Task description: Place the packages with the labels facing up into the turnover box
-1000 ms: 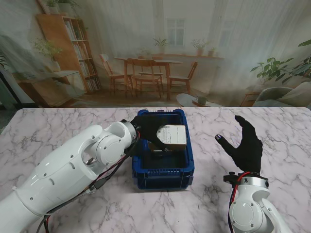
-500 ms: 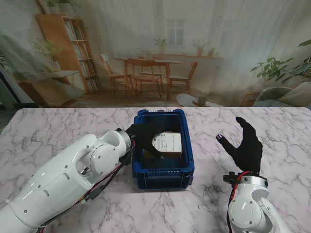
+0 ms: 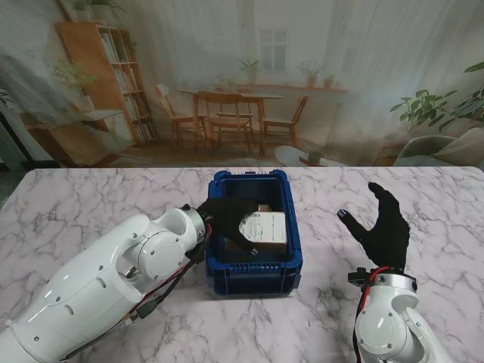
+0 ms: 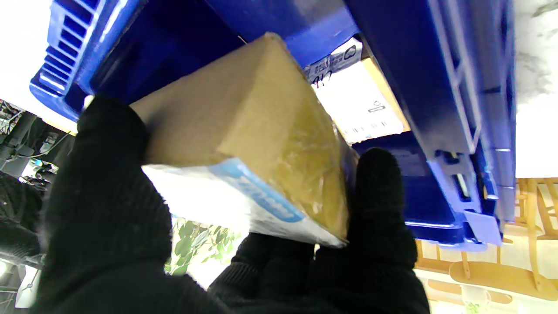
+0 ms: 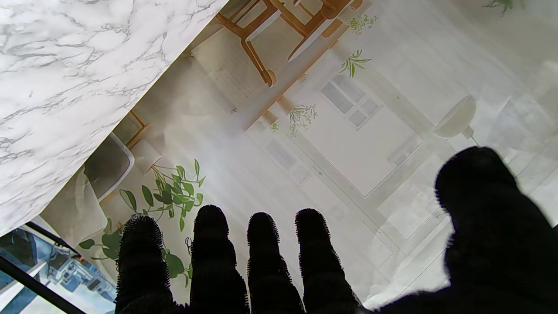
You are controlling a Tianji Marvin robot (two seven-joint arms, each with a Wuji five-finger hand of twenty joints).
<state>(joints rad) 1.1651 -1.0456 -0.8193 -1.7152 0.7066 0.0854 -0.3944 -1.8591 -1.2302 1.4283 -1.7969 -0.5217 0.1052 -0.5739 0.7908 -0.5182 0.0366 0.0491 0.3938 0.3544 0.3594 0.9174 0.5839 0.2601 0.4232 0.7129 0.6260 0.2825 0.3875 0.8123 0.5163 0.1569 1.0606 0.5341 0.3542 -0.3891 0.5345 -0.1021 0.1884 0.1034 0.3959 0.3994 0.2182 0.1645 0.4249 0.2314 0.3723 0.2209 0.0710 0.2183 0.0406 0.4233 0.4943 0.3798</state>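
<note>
The black-gloved left hand (image 3: 227,217) is clamped on a brown cardboard package (image 4: 244,126) with a white shipping label (image 3: 265,225) facing up, print too small to read, inside the blue plastic turnover box (image 3: 253,268). A second labelled parcel (image 4: 359,100) lies beneath. The black-gloved right hand (image 3: 384,227) is empty, fingers spread, over the marble table (image 3: 91,204).

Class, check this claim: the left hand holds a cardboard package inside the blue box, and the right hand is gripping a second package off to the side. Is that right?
Not quite. The left hand does hold the package inside the blue box, but the right hand grips nothing: it is open, fingers apart, as the stand view and the right wrist view show.
</note>
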